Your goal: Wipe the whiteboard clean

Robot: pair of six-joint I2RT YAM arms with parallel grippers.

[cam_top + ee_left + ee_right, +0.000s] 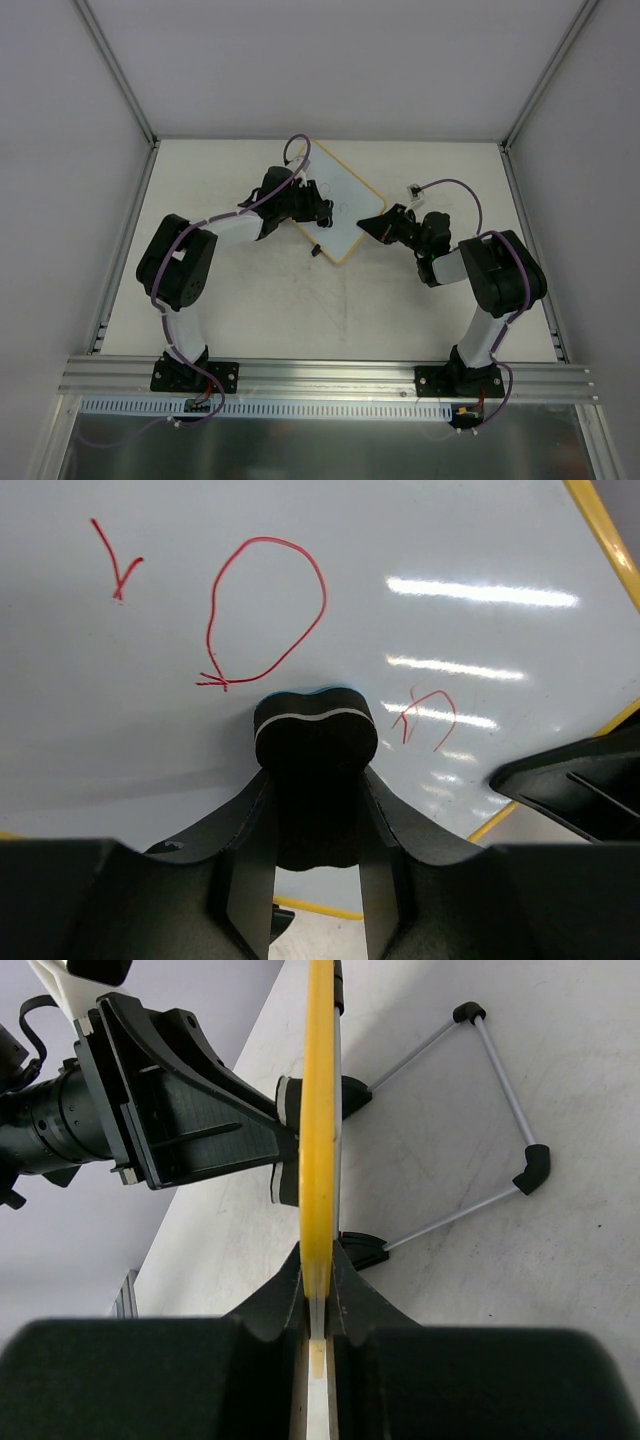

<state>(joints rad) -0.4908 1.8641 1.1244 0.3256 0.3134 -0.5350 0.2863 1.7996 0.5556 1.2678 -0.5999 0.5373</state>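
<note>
"Top external first: where is the whiteboard (345, 205)?"

"Toward 12 o'clock on the counter (300, 320), turned like a diamond, between the two arms. The right wrist view sees it edge-on, with a wire stand (500, 1110) clipped to its back. How steeply it leans I cannot tell."

"And the right pincer (318, 1270)?"

"Clamped on the yellow frame, one finger on each face, on the board's 4 o'clock side."

"The left pincer (315, 780)?"

"Closed around the eraser (315, 725), whose felt touches the white surface. A red loop (265, 610) sits at 11 o'clock from it, a tick (118, 565) at 10 o'clock and a small scribble (425, 718) at 3 o'clock."

"How will the board handle?"

"Thin, stiff and light, I'd judge, with a glossy face that gives no grip. Wiping pressure could push it along or rock it on that stand."

"So where should it be held?"

"At the frame's edge, as it is now. That leaves the writing area free, and the frame looks sturdier than the panel."
</note>
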